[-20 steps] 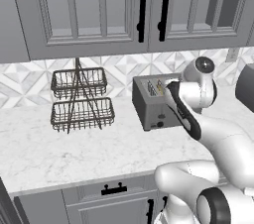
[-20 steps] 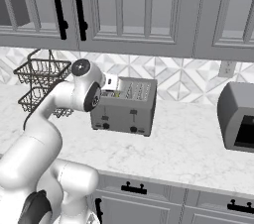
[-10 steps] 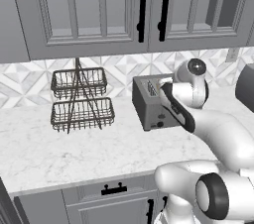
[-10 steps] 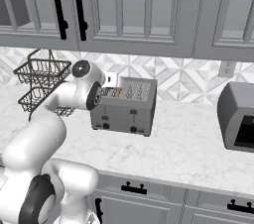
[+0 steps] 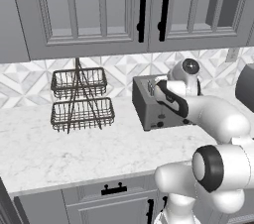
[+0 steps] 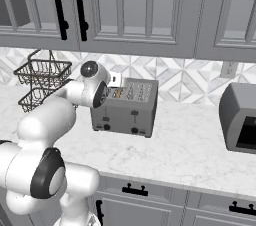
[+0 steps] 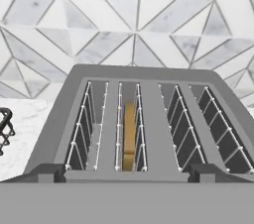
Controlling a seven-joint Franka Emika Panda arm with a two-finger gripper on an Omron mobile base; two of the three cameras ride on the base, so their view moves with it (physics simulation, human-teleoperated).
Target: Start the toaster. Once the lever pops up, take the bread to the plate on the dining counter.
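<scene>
Hand view: bread (image 7: 129,136) sunk in toaster (image 7: 149,77) slot directly below spread, empty gripper (image 7: 127,172). Advice: descend centred, pinch slice's flat faces.

Matt grey metal toaster (image 7: 144,89) (wire-guarded slots) on veined marble counter (image 5: 59,148).

toaster (image 6: 125,111): no readable text, brand or number on its front face or top; the round knobs carry no legible marks
bread (image 7: 129,136): plain, no print
wall tiles (image 7: 124,20): pattern only, no lettering
cabinet doors (image 6: 130,10): no labels or signs
wire basket rack (image 5: 82,100): no tag visible
appliance at the counter's far side (image 6: 240,117): no legible marking
overall: nothing can be read anywhere in these views
</scene>
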